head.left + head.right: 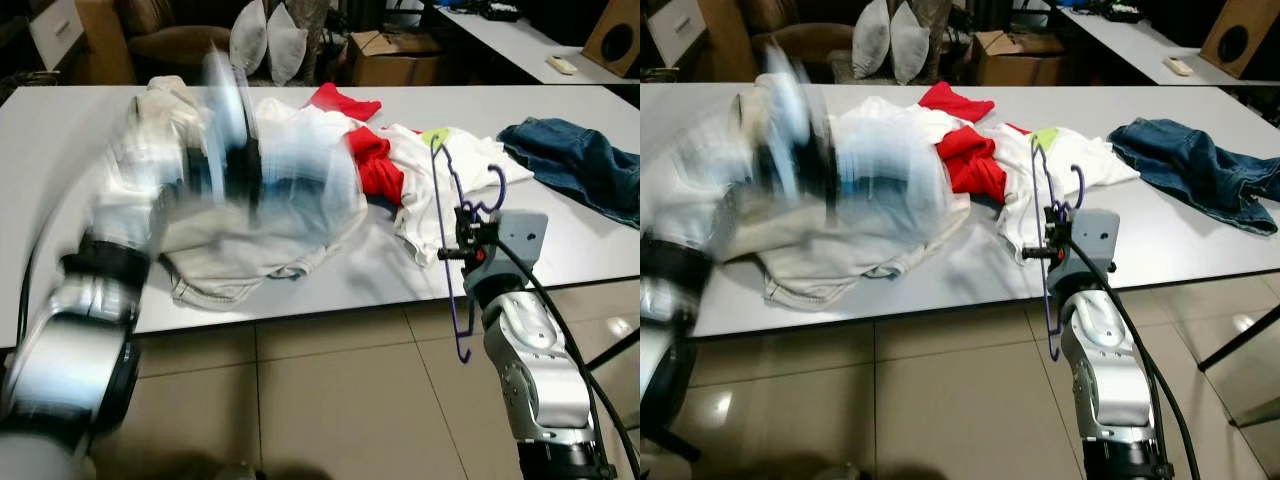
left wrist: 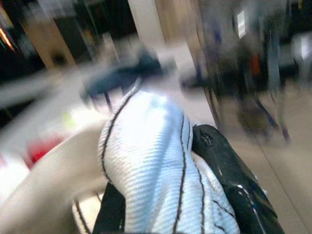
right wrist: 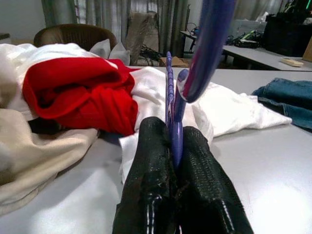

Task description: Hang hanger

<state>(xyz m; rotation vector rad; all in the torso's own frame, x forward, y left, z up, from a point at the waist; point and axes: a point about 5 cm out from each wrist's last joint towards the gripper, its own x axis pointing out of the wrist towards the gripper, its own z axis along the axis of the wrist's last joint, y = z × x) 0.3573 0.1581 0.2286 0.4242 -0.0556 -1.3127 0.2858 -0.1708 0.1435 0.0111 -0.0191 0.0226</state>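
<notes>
A purple plastic hanger (image 1: 446, 228) is held on its side at the white table's front edge, hook to the right. My right gripper (image 1: 466, 240) is shut on its neck; in the right wrist view the two black fingers (image 3: 195, 161) pinch the purple bar (image 3: 171, 102). My left arm is blurred over the left of the table. Its gripper (image 1: 235, 160) is shut on a white garment with thin dark stripes (image 2: 151, 151), which bulges between the black fingers (image 2: 229, 170). That garment shows as a pale blur (image 1: 300, 180) above the clothes pile.
The table (image 1: 60, 130) carries a pile: beige trousers (image 1: 240, 260), a red garment (image 1: 375, 165), a white shirt (image 1: 460, 165) and blue jeans (image 1: 575, 160) at the right. Two pillows (image 1: 265, 40) and a cardboard box (image 1: 390, 55) stand behind. Tiled floor (image 1: 330, 400) lies in front.
</notes>
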